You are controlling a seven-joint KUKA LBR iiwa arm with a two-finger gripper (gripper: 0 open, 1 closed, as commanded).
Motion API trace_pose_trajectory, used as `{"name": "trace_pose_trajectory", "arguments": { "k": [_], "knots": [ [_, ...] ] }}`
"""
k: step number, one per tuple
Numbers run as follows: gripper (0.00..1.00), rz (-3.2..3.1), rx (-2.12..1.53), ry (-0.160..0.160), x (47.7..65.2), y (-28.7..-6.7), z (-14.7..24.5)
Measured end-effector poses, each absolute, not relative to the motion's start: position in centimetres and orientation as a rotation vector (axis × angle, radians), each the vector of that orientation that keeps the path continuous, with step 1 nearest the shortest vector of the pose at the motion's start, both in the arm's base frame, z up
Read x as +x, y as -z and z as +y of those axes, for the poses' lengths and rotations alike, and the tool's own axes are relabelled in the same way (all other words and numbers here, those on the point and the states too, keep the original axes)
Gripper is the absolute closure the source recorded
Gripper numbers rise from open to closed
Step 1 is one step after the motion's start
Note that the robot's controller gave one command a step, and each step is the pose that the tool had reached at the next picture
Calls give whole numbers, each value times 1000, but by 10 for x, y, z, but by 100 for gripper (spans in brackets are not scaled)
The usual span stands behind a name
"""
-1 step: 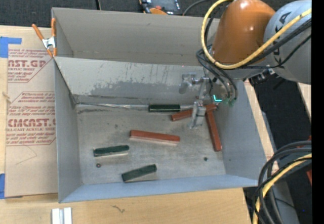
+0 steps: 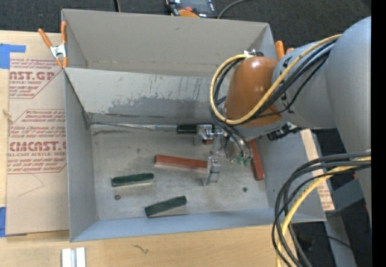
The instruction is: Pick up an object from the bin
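down in the camera view, my gripper (image 2: 211,170) sits low over the bin (image 2: 81,157) floor, at the right end of a flat red-brown stick (image 2: 178,162) lying mid-bin. i cannot tell whether i'm open or closed. a dark green stick (image 2: 132,180) lies front-left, and a second green stick (image 2: 166,205) is near the front wall.

Tool (image 2: 212,172) beside red-brown bar (image 2: 177,162)

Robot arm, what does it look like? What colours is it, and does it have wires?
The arm is big, round and pale grey. Near its wrist sits a shiny orange-brown cover shaped like an egg. Yellow and black cables loop round it. The gripper at the end is small, silvery metal.
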State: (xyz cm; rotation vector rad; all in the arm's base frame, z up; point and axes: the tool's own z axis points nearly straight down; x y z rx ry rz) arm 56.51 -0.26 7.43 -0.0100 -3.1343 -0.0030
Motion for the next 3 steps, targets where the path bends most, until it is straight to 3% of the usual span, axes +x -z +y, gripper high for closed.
{"name": "trace_pose_trajectory", "arguments": {
  "k": [1, 2, 3],
  "knots": [
    [100, -3142, -10, 2, 568, -79, -3],
    [100, -3148, -135, -3, 557, -179, -61],
    [100, -3151, -51, -4, 526, -279, -73]
  ]
}}
